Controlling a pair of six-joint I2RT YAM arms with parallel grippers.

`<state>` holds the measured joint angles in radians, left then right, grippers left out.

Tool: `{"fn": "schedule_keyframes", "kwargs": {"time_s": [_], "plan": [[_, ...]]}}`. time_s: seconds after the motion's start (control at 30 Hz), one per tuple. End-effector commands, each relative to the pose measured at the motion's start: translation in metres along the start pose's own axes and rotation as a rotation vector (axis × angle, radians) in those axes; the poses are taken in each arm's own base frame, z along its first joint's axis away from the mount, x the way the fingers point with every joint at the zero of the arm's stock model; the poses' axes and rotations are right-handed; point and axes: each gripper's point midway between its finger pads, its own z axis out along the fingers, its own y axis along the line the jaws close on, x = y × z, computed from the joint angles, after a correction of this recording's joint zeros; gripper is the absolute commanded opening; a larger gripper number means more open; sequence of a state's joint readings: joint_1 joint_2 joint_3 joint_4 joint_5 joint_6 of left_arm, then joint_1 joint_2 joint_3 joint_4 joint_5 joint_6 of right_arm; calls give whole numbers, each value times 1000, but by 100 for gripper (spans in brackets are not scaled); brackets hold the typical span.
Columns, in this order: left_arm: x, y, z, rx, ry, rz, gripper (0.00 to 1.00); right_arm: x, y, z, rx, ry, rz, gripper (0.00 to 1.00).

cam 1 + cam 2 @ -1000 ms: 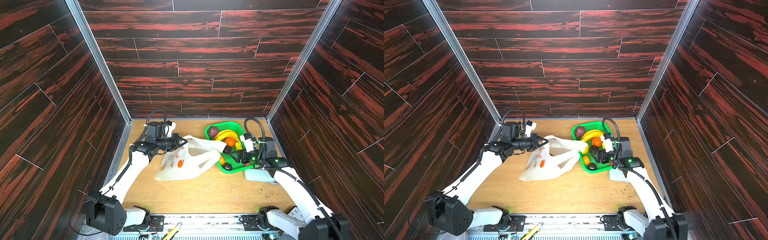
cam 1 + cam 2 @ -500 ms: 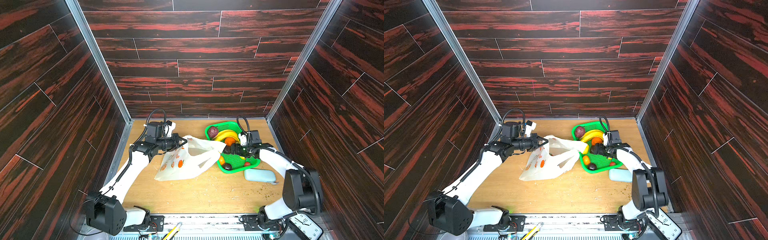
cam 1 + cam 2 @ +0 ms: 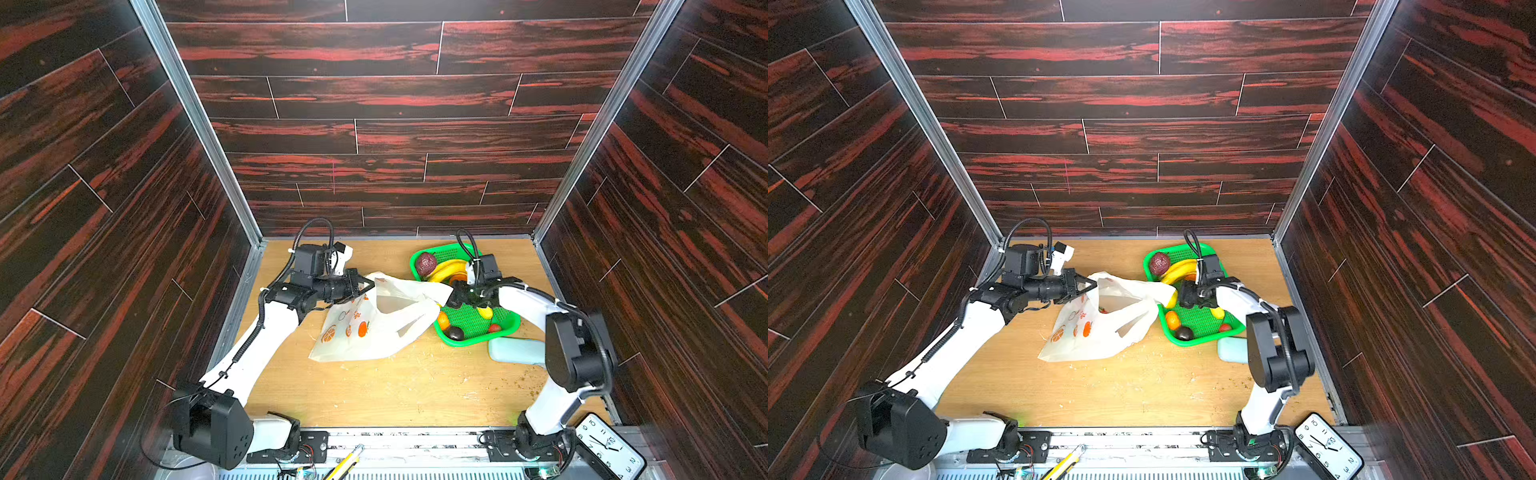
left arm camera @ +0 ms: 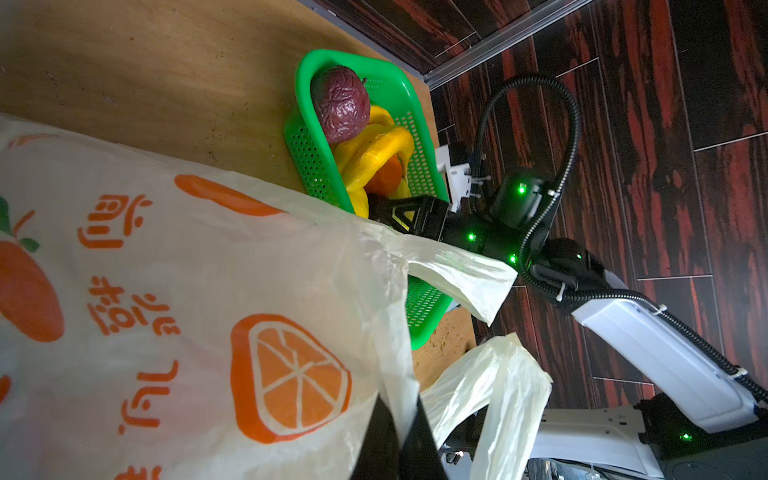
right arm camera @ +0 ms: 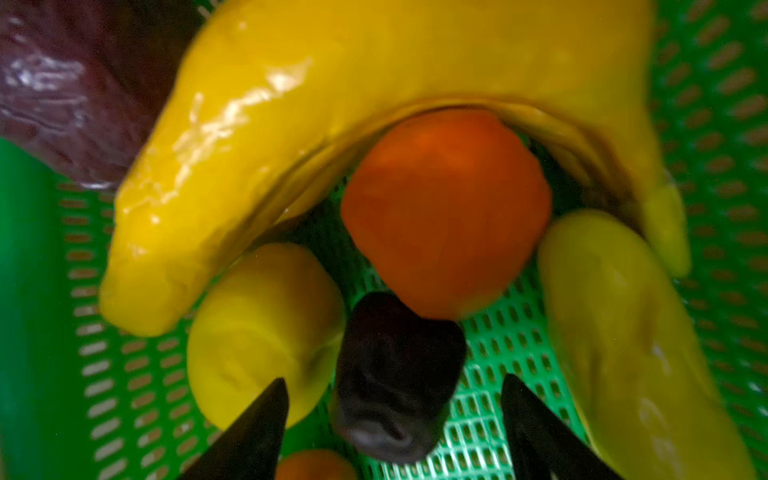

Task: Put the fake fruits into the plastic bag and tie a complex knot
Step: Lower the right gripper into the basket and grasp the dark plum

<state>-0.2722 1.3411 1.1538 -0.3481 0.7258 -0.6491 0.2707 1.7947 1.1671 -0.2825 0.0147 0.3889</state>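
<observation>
Fruit-loading is in hand, and most fake fruits sit in the green basket [image 3: 473,341], right of centre in both top views. The left gripper [image 4: 398,415] is clenched on the rim of the plastic bag [image 3: 374,332] at centre, lifting its mouth, with one handle reaching the basket's edge. Inside the basket the right gripper [image 5: 392,384] is released, its jaws spread either side of a dark purple fruit [image 5: 395,374] below an orange [image 5: 444,208] and bananas [image 5: 291,104]. Next, I judge, it must close, lift over the basket wall and cross to the mouth. The neighbouring fruits crowd it, but there is open room above.
</observation>
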Motion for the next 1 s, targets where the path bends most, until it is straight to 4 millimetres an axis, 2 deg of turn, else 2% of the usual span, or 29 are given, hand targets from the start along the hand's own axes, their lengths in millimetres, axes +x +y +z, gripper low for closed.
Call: {"fn": "schedule_keyframes", "kwargs": {"time_s": [0.0, 0.2, 0.47, 0.7, 0.87, 0.97], "plan": [[0, -2, -3, 5, 9, 20, 0, 4, -10, 13, 59, 31, 39, 77], [0, -4, -3, 8, 12, 33, 0, 15, -16, 21, 93, 61, 42, 76], [-2, -6, -2, 19, 14, 41, 0, 24, -20, 33, 125, 104, 9, 70], [0, -4, -2, 18, 15, 35, 0, 27, -20, 38, 122, 115, -4, 57], [-3, -7, -2, 24, 10, 31, 0, 25, -18, 32, 106, 92, -15, 48], [-7, -10, -2, 33, -5, 26, 0, 24, -16, 27, 101, 95, -30, 46]]}}
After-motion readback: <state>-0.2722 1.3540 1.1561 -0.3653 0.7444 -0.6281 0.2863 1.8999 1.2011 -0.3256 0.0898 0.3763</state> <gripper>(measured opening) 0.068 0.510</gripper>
